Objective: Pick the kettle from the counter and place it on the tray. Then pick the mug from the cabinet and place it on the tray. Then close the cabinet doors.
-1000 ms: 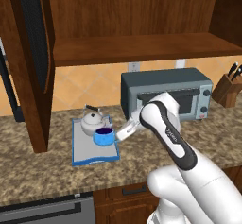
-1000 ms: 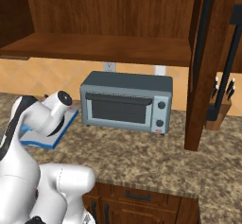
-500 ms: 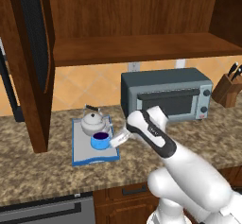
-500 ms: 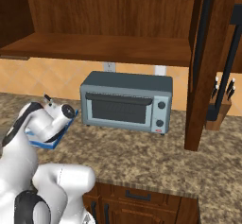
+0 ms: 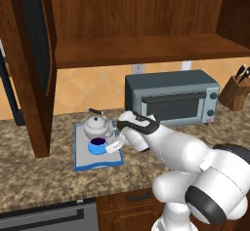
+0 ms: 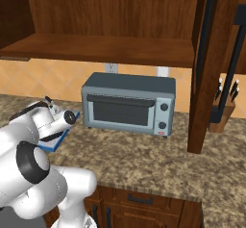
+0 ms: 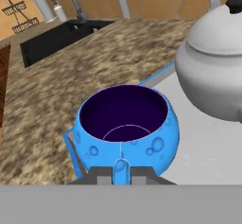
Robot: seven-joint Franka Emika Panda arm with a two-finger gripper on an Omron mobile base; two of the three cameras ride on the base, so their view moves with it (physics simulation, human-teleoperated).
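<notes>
The blue mug is held just over the grey tray with the blue rim, in front of the white-silver kettle, which stands on the tray's far half. My gripper reaches in from the right and is shut on the mug's handle. In the hand view the mug fills the middle, its handle between my gripper's dark tips, with the kettle close at the right on the tray. The cabinet above is open, its left door swung outward.
A grey toaster oven stands on the granite counter right of the tray, with a knife block beyond it. The right cabinet door hangs open over the counter. A sink lies further left.
My arm has folded lower and carried the mug slightly left and down toward the tray beside the kettle. The grip on the mug has stayed the same.
</notes>
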